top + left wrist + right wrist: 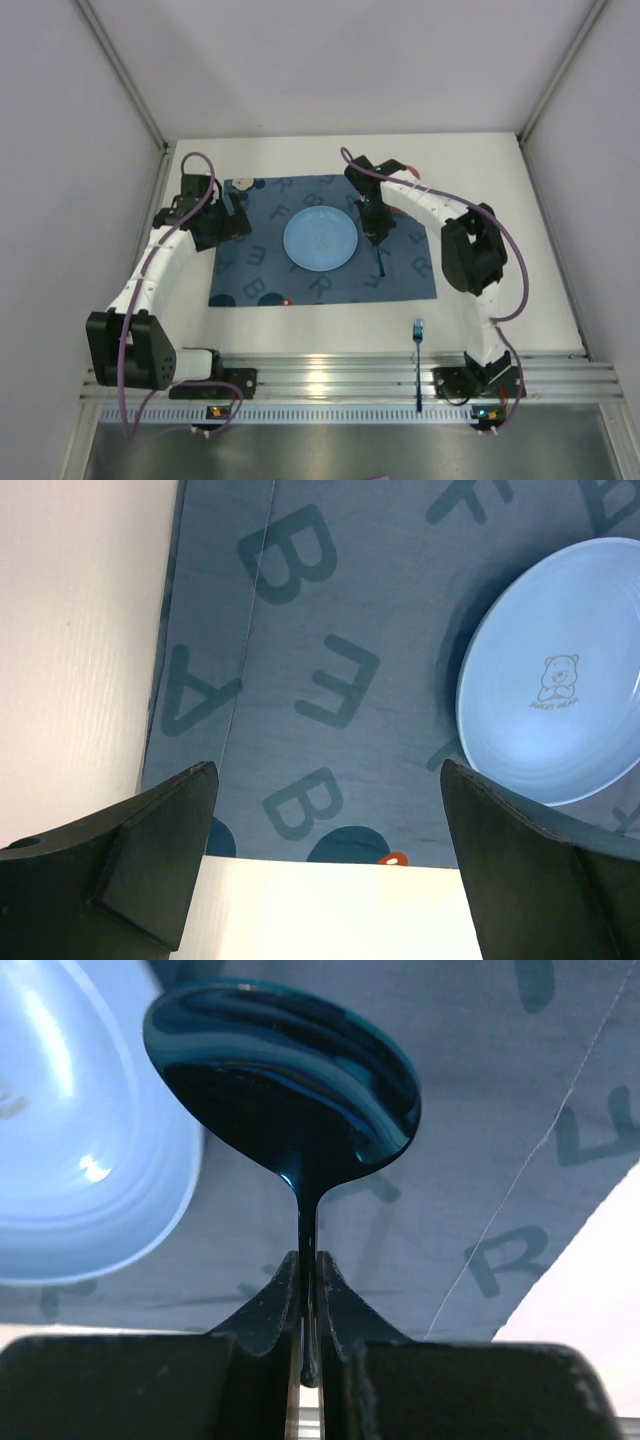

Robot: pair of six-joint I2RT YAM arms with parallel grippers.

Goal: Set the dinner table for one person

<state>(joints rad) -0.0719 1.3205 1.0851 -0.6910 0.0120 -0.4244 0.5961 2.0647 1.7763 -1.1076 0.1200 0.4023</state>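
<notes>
The white dinner table carries a dark blue lettered placemat with a light blue plate at its middle. My right gripper hovers just right of the plate, shut on the thin handle of a dark blue spoon. In the right wrist view the gripper pinches the spoon's neck, the shiny bowl over the mat, the plate to its left. My left gripper is open and empty over the mat's left part; its wrist view shows the plate to the right.
A second dark blue utensil with a light blue tip lies across the table's near edge and the ribbed aluminium rail, near the right arm's base. White walls enclose the table on three sides.
</notes>
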